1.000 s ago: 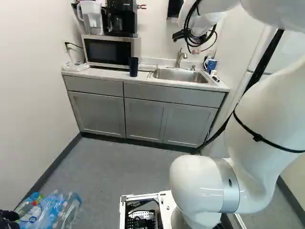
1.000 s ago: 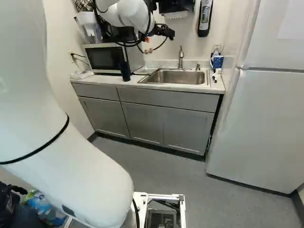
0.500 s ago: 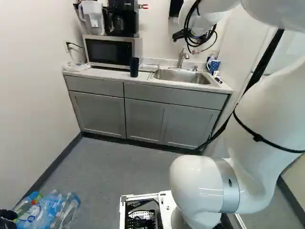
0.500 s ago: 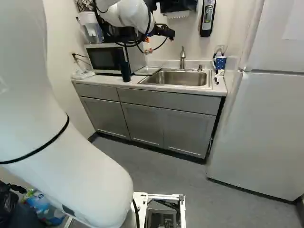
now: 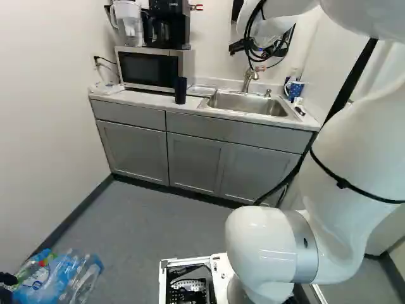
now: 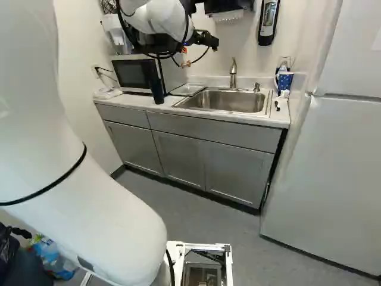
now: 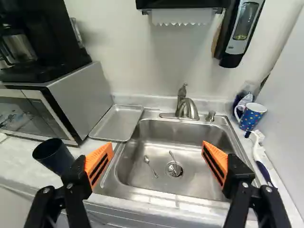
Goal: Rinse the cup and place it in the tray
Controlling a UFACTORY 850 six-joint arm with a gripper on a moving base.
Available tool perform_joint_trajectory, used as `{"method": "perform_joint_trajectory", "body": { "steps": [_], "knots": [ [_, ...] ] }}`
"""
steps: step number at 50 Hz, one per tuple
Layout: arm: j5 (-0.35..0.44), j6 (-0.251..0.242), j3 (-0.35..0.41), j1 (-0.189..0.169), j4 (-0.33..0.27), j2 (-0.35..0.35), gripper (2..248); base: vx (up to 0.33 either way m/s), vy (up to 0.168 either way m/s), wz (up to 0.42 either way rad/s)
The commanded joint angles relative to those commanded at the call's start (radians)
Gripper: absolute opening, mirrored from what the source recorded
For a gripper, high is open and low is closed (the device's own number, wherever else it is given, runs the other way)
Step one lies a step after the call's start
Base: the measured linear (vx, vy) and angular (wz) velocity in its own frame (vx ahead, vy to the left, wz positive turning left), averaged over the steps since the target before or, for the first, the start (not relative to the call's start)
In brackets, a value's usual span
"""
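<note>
Your jaws are spread wide, their orange pads point(image 7: 99, 161) apart, facing the sink point(image 7: 137, 166). The dark cup point(image 5: 180, 90) stands upright near the surface's point(image 5: 142, 99) front edge, left of the sink. The tray point(image 7: 116, 123) lies between microwave point(image 5: 149, 68) and sink, towards the back edge. You have a dotted mug point(image 7: 251, 116) near the back right corner, and two spoons point(image 7: 150, 166) in the sink.

White wall point(image 5: 44, 126), grey cabinets point(image 5: 190, 158), grey floor point(image 5: 158, 221)
</note>
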Motion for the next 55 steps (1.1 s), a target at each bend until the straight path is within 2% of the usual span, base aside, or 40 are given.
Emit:
{"method": "perform_joint_trajectory", "body": {
  "steps": [55],
  "knots": [
    [0.000,0.000,0.000,0.000,0.000,0.000,247,0.096,-0.089,0.157]
  ]
}}
